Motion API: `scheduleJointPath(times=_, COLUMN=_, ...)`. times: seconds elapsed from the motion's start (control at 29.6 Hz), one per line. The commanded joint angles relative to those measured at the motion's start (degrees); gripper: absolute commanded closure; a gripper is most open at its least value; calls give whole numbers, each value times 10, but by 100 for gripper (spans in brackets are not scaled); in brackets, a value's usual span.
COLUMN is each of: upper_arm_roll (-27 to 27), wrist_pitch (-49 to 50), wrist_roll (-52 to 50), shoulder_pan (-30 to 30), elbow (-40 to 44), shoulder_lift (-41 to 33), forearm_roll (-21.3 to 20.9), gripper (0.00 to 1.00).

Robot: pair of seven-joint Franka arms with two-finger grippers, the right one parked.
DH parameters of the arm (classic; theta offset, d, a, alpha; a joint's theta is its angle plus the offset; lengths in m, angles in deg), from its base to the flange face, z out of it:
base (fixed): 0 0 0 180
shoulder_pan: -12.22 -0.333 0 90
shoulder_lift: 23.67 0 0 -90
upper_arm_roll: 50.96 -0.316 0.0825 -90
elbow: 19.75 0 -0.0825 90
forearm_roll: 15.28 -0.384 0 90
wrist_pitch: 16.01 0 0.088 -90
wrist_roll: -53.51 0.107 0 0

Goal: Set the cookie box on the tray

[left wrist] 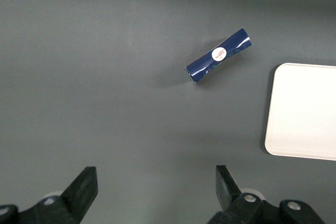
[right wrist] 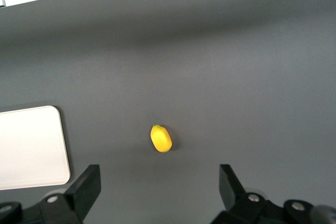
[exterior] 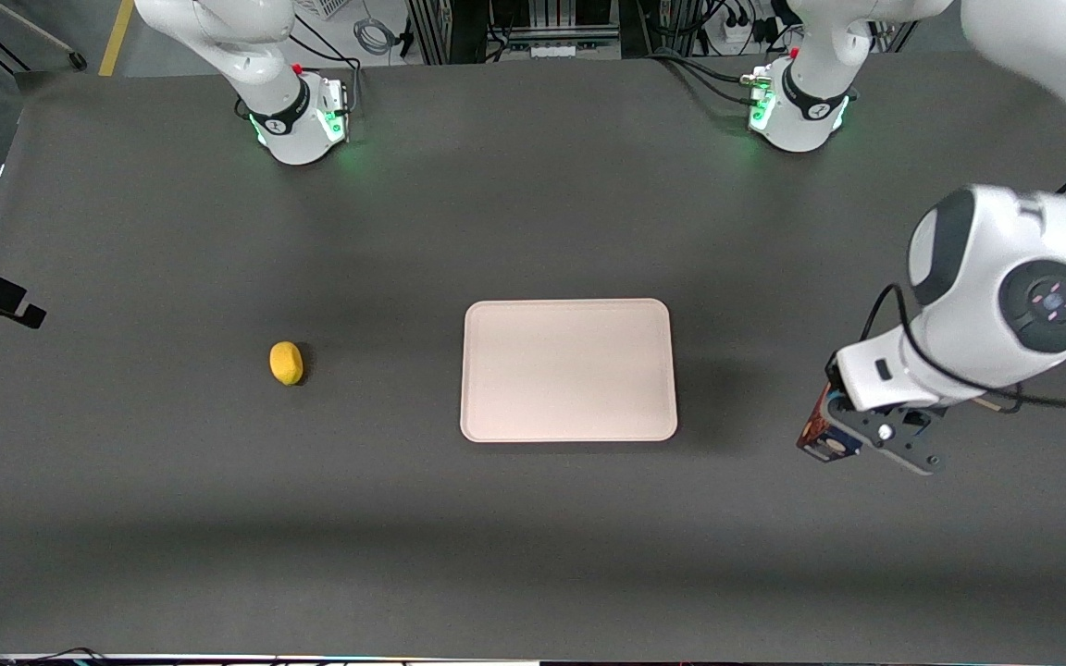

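The left arm's pincer [left wrist: 156,192] hangs with its jaws spread wide and empty above the dark worktop [exterior: 218,518], toward the working arm's end, the nearest thing to the front camera in this scene. Just under and beside it lies the cookie box [left wrist: 219,55], a narrow navy carton resting flat on its side, round white-and-red emblem facing up, set at a slant to the pincer's fingers [left wrist: 84,184]. In the front view the wrist hides most of the carton; only one end peeps out.

The tray [exterior: 568,370], pale and bare, sits near the middle of the worktop, apart from the box with open surface between them. A small yellow lemon-like object [exterior: 286,362] lies well off toward the parked arm's end, out of the way.

The grasp looks not yet begun. The likely trouble is the angle: unless the wrist turns to square the fingers across the carton's narrow width, they could close on a corner and spin or skid the light box away. A shallow grip might let it tip in transit, and a low carry could catch the tray's raised rim.
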Motion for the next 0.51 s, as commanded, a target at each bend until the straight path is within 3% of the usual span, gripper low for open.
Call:
scheduleJointPath(times=0.0, upper_arm_roll=-50, wrist_pitch=93, wrist_roll=150, shoulder_pan=-5, elbow=-6, shoulder_lift=-121, forearm_roll=88, gripper=0)
scheduleJointPath(times=0.3, upper_arm_roll=-167, wrist_pitch=218, wrist_roll=348, shoulder_pan=-5, elbow=12, shoulder_lift=-224, forearm_roll=151, gripper=0)
scheduleJointPath(times=0.47, upper_arm_roll=-217, wrist_pitch=248, wrist_roll=377, shoulder_pan=-5, elbow=10, shoulder_lift=-256, forearm_roll=155, gripper=0)
